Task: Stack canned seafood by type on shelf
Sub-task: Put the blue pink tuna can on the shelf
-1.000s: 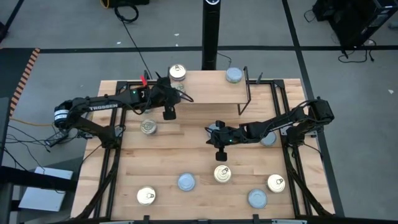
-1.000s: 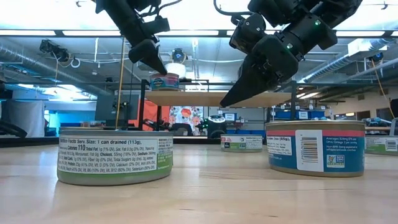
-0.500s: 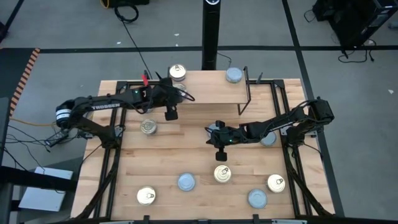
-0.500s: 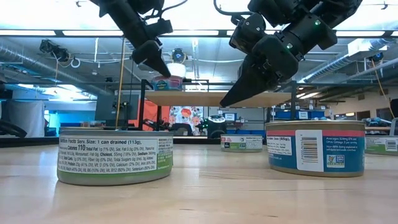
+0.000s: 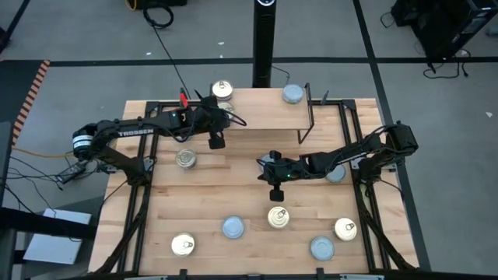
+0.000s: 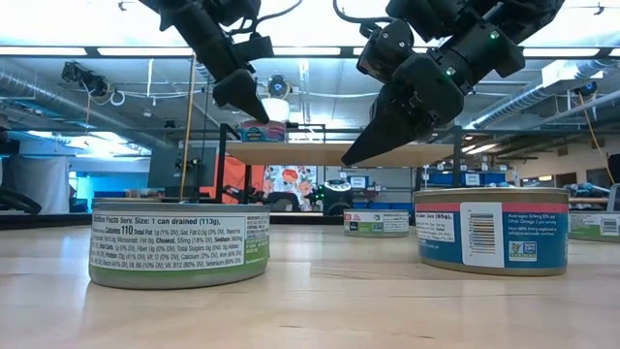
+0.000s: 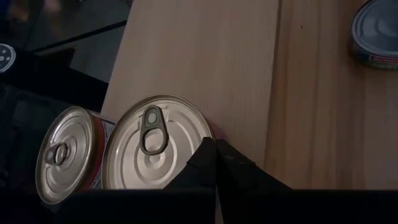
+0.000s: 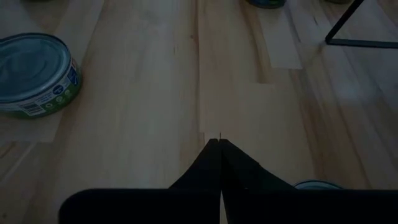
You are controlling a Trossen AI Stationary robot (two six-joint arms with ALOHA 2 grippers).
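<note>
The shelf stands at the table's far middle. A gold-topped tin rests on its left end, and a blue-grey tin on its right end. The left wrist view shows two gold tins side by side there, a nearer one and a second at the plank's far edge. My left gripper is shut, low over the shelf's left end, beside the nearer tin. My right gripper is shut with nothing in it, hanging above bare wood at the table's middle. My left gripper's shut fingertips stand right at the rim of the nearer gold tin, on the side toward the table's near edge. The fingers slant down from the table's left. I cannot tell whether they touch the rim. The tin sits flat on the plank.
Several loose tins lie on the tabletop: gold ones and blue-grey ones, and one partly under the right arm. A black pole rises behind the shelf.
My left gripper has crept a little toward the table's right edge along the shelf's left end, staying shut.
</note>
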